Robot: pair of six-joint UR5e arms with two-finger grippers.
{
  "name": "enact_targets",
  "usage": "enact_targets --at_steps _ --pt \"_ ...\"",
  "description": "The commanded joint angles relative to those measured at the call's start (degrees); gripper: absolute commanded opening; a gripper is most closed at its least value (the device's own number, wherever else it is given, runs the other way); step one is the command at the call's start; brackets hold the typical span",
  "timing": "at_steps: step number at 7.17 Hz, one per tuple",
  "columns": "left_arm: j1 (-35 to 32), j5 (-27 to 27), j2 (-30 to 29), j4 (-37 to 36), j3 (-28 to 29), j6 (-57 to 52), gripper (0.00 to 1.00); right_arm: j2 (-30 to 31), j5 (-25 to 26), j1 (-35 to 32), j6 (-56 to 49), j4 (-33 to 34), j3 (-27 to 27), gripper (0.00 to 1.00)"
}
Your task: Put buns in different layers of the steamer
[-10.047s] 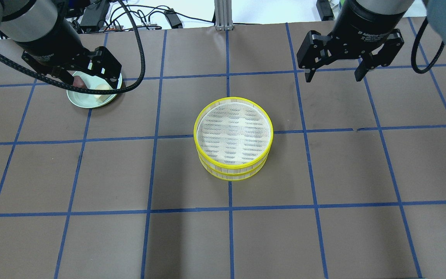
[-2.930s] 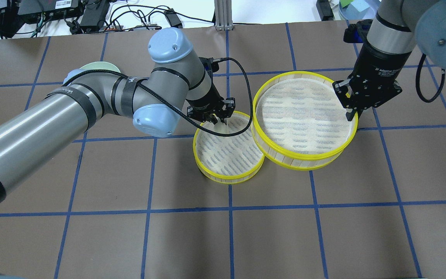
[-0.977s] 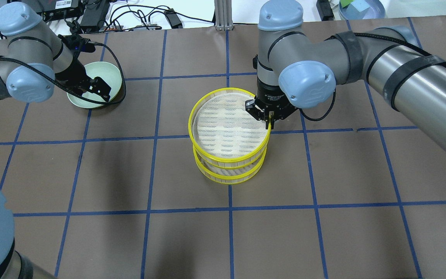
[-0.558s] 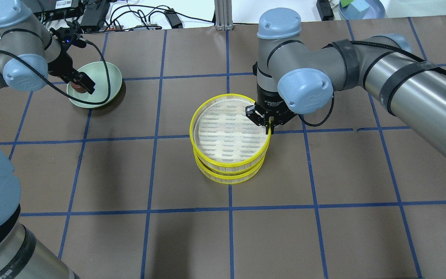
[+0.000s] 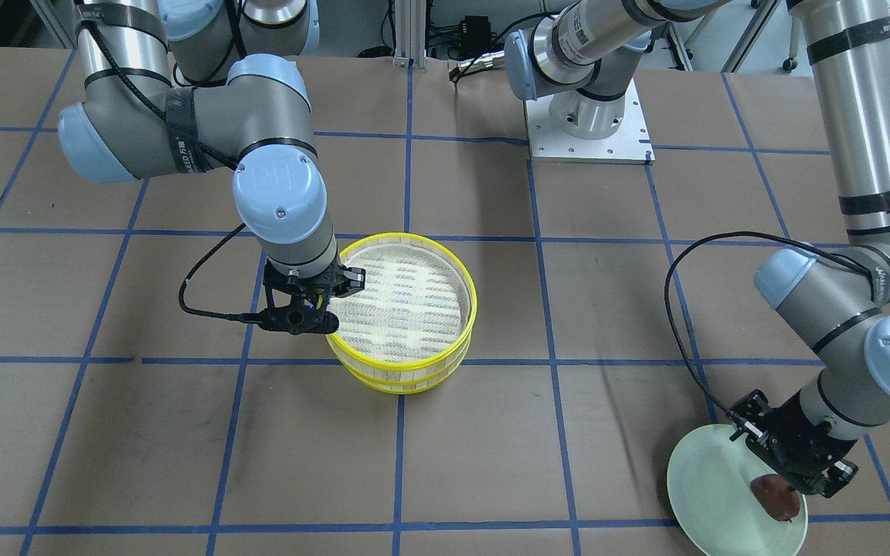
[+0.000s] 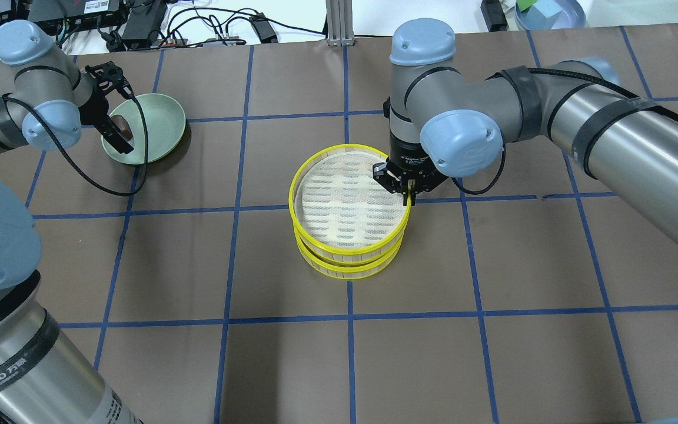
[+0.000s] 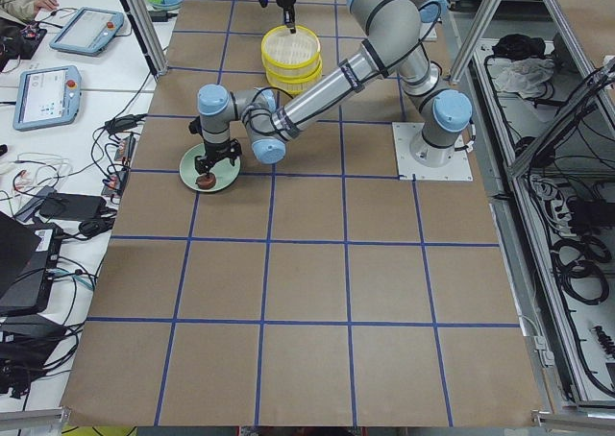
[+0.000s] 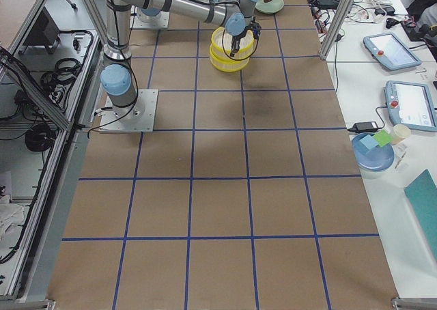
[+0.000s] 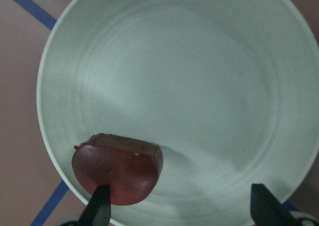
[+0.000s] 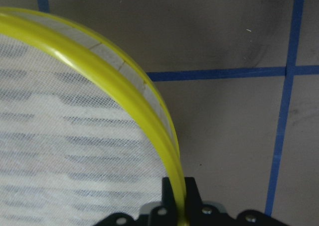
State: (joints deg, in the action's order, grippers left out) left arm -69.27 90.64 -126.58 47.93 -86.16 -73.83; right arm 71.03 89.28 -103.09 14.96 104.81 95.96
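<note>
My left gripper [image 9: 180, 208] hangs open over the plate [image 9: 214, 76]. The red-brown bun [image 9: 117, 173] lies between my fingers, hard by one fingertip [image 9: 99, 206] and far from the other, with its long side roughly along the line from finger to finger. I judge I should shift toward it before closing. Well beyond, my right gripper [image 10: 178, 198] pinches the rim of the top tray [image 10: 99, 66], which is stacked on the steamer's lower tray [image 6: 351, 268]. I cannot see the white bun.

Right end effector [image 10: 178, 192] pinches yellow rim of layer [image 10: 65, 121]; taped table [image 10: 224, 37] beyond.
</note>
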Motion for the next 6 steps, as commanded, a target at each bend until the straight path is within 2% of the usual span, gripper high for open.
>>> enact_targets --at_steps 1,5,6 --pt "0.10 -0.29 -0.95 -2.48 0.11 -2.28 1.00 -0.01 -0.25 0.00 0.16 0.30 1.33 0.00" --pt "0.10 -0.03 -2.18 -5.21 0.20 -4.92 1.00 -0.45 0.37 -1.67 0.24 1.80 1.34 0.00" --pt "0.10 0.06 -2.88 -5.30 0.29 -5.00 1.00 -0.45 1.50 -1.67 -0.19 1.71 1.42 0.50"
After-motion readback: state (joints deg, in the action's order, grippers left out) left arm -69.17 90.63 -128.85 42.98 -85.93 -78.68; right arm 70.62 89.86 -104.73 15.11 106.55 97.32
